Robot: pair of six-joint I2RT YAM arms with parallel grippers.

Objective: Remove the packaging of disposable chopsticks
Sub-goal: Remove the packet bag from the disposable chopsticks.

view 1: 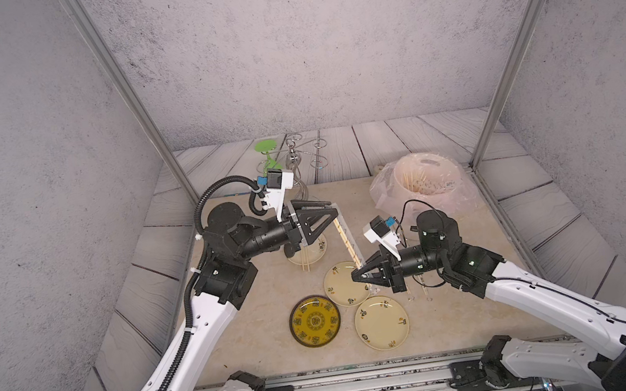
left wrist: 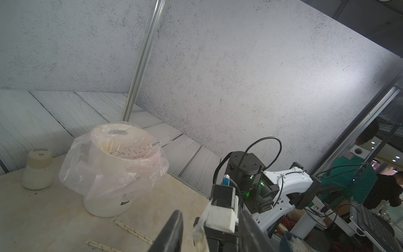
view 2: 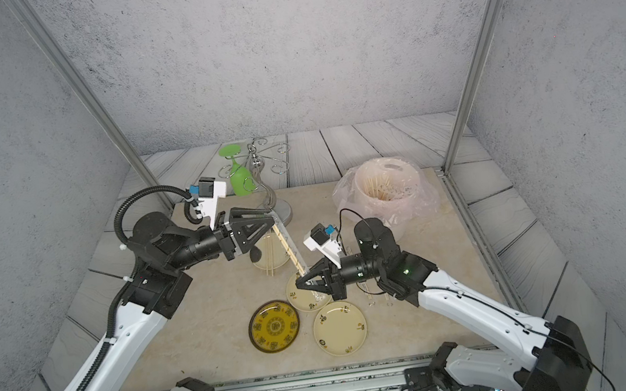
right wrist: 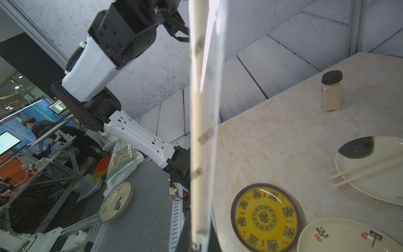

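A pair of disposable chopsticks (view 1: 349, 241) in its clear packaging hangs slanted above the table in both top views (view 2: 290, 248). My right gripper (view 1: 354, 275) is shut on its lower end, and the wrapped pair (right wrist: 201, 131) runs straight out from the jaws. My left gripper (view 1: 334, 207) is at the upper end with its jaws apart. The loose sleeve tip (left wrist: 199, 227) stands between its dark fingers (left wrist: 172, 231), touching neither. A bare pair of chopsticks (right wrist: 366, 169) lies across a pale plate (right wrist: 381, 192).
A yellow plate (view 1: 315, 321) and two cream plates (view 1: 345, 284) (view 1: 381, 322) sit below the grippers. A white bin with a pinkish bag (view 1: 425, 186) stands at the back right, with wrapped pairs (left wrist: 133, 231) on the table near it. A wire rack (view 1: 294, 158) and a spice jar (right wrist: 332, 91) stand behind.
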